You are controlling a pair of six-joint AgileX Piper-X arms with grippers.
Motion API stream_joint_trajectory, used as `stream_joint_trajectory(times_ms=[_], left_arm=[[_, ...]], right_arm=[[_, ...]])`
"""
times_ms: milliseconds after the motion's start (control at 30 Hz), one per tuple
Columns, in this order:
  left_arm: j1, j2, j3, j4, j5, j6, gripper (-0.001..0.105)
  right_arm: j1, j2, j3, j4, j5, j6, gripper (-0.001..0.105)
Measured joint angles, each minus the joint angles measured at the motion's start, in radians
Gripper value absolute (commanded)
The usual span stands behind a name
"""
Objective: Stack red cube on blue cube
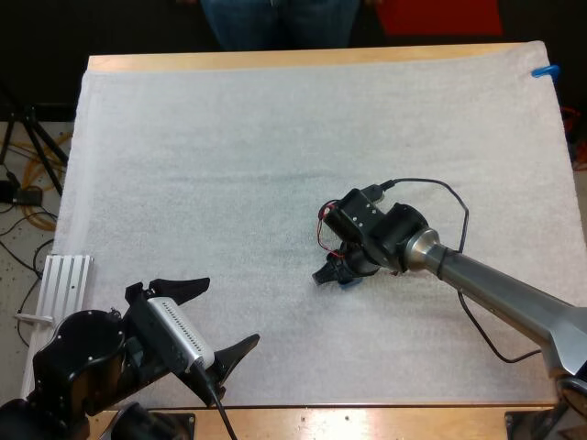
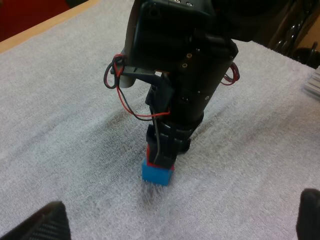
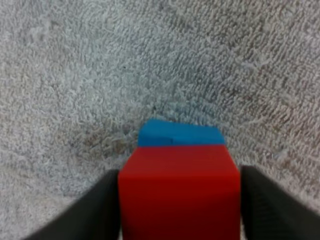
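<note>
My right gripper (image 1: 336, 271) is shut on the red cube (image 3: 179, 192), its black fingers (image 3: 97, 212) pressing on both sides. Directly under it the blue cube (image 3: 180, 134) lies on the white mat, its far edge peeking out past the red one. From the left wrist view the blue cube (image 2: 157, 172) sits beneath the right gripper (image 2: 161, 150), with a sliver of the red cube (image 2: 149, 149) right on top of it. I cannot tell whether the two touch. My left gripper (image 1: 216, 321) hangs open near the front left of the mat, with nothing between its fingers (image 2: 40, 225).
The white mat (image 1: 229, 147) covers most of the table. A metal rail piece (image 1: 64, 280) lies off the mat's left edge. A person's legs (image 1: 275, 23) stand beyond the far side.
</note>
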Motion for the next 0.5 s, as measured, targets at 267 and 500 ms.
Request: stream_joint_trajectory(times_ms=[267,500], left_arm=[[0.000,0.000,0.000,0.000,0.000,0.000,0.087],[0.000,0.000,0.000,-0.003,0.000,0.000,0.087]], right_arm=[[0.000,-0.020,-0.009,0.003,0.003,0.000,0.060],[0.000,-0.155,-0.056,0.020,0.078,-0.011,0.060]])
